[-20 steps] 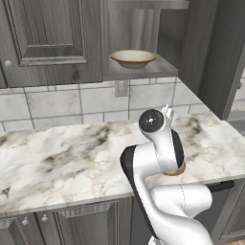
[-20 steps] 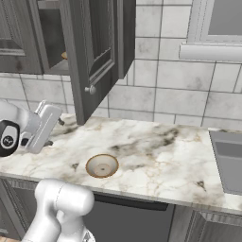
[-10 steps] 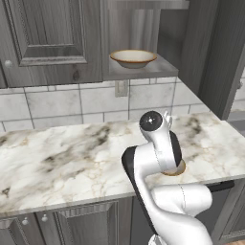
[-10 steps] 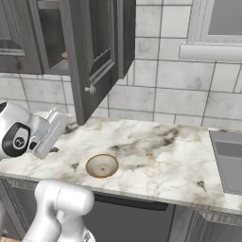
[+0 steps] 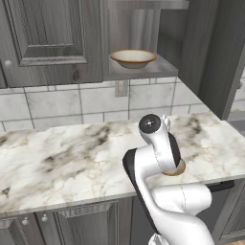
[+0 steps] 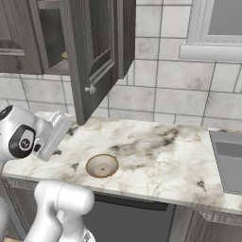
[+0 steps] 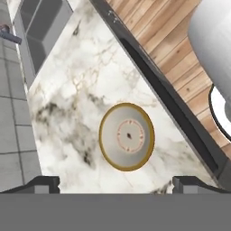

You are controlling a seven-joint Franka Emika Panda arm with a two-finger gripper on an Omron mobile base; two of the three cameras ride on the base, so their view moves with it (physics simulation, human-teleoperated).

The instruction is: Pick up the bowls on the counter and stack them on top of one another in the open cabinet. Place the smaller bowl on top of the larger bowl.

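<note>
**Arm swings toward the smaller bowl; larger bowl sits on the cabinet shelf**

Since a second ago the arm has turned and its wrist has come further over the worktop (image 6: 156, 142): in the right base view the white hand has slid in from the left edge toward the middle, and nothing else in the scene has shifted. The bowls lie where they lay.

The smaller bowl (image 7: 127, 136) rests upright on the marble worktop near its front edge, mouth up, cream inside with a tan-brown rim. It also shows in the right base view (image 6: 101, 165) and peeks out from behind the forearm in the left base view (image 5: 176, 168). The larger bowl (image 5: 133, 58) stands upright on the flat grey shelf of the open cabinet (image 5: 143, 72), so half the task looks done.

The claw (image 7: 116, 182) hangs above the worktop with its fingertips (image 7: 43, 184) set far apart, holding nothing. In the hand view the smaller bowl lies straight ahead along the claw's line of sight, roughly centred between the two tips and clearly apart from them. Being round, the bowl has no long axis to line up with; only its rim offers a grip. My judgement is that the coming move is a descent, shifted sideways so that one finger goes inside the rim and one outside.
</note>
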